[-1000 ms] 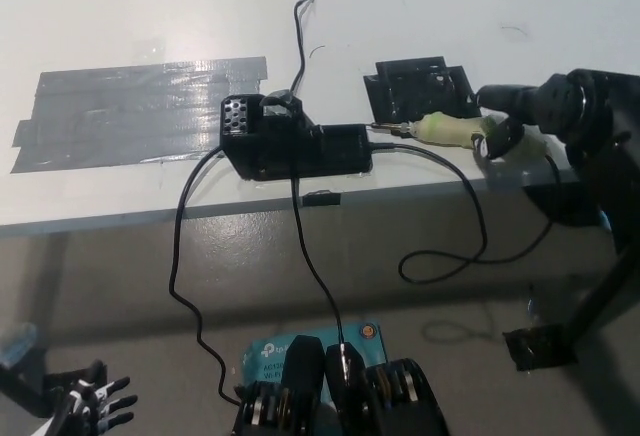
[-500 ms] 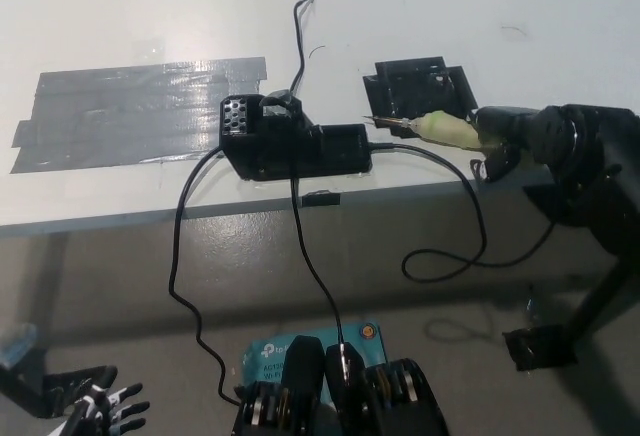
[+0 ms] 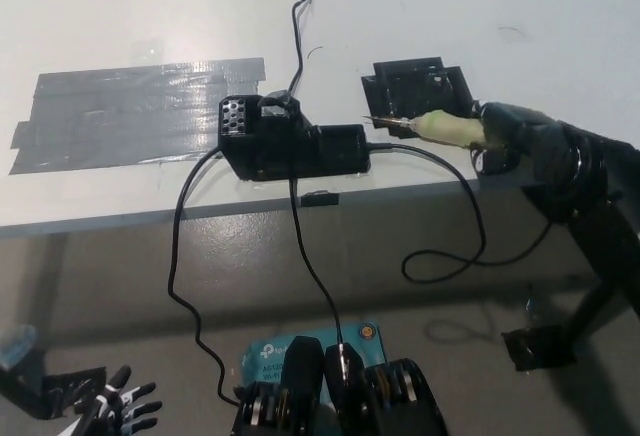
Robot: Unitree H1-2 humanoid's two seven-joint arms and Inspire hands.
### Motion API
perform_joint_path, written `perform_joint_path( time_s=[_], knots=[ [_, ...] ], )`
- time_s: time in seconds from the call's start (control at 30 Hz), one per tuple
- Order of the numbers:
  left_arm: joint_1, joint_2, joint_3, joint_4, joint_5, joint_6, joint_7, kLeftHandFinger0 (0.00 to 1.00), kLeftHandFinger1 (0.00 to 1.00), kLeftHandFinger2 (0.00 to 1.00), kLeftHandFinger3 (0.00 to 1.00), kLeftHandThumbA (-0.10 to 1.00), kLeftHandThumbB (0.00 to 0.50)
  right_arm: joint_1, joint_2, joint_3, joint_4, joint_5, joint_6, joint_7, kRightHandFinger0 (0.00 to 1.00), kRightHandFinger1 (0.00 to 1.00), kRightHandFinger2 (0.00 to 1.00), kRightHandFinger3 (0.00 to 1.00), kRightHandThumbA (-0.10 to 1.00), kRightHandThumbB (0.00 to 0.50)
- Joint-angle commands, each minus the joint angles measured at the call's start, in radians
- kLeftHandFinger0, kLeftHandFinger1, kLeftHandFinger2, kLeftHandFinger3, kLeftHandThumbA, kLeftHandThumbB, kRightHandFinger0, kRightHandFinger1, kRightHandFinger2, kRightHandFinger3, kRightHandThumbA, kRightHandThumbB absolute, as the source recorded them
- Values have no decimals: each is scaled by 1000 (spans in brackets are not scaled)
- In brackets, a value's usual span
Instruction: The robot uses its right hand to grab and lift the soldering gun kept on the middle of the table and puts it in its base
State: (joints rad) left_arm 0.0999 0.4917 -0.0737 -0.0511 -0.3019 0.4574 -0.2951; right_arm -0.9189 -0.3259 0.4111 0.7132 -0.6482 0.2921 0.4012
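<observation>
The soldering gun [image 3: 443, 128] has a pale yellow-green grip and a thin metal tip pointing left. It lies just in front of the black base [image 3: 415, 84], near the table's front edge. My black right hand [image 3: 512, 132] is closing on the gun's rear end, and its fingers hide the back of the grip. The gun's black cord [image 3: 470, 226] hangs in a loop below the table edge. My white left hand [image 3: 118, 408] rests at the lower left, off the table, with its fingers spread.
A black soldering station [image 3: 290, 141] with cables stands in the middle near the table's front edge [image 3: 120, 218]. A patch of grey tape [image 3: 130, 114] covers the table's left part. A black stand foot [image 3: 540, 346] sits on the floor at the right.
The right hand has come down slightly and started to close on the gun. The gun's tip has moved a little left. The left hand has drifted a bit to the right.
</observation>
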Motion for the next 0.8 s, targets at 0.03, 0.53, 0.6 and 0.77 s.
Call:
perform_joint_path(
  time_s=[0.03, 0.53, 0.6, 0.77],
  knots=[
    [-17, 16, 2, -27, -16, 13, 9, 1000, 1000, 1000, 1000, 1000, 80, -17, 12, -1, 35, -7, 5, -83, 196, 281, 718, 1000, 159, 310],
    [-73, 68, -60, -33, -40, 13, -41, 1000, 1000, 1000, 1000, 1000, 125, -39, -37, 66, 57, 54, 81, 188, 107, 381, 1000, 1000, 51, 463],
    [-79, 69, -61, -31, -45, 13, -41, 1000, 1000, 1000, 1000, 1000, 139, -45, -39, 63, 66, 67, 85, 210, 129, 416, 1000, 1000, 49, 470],
    [-82, 74, -74, -37, -51, 13, -33, 1000, 1000, 1000, 1000, 1000, 208, -40, -48, 97, 46, 40, 137, 269, 385, 676, 1000, 1000, 183, 469]
  ],
)
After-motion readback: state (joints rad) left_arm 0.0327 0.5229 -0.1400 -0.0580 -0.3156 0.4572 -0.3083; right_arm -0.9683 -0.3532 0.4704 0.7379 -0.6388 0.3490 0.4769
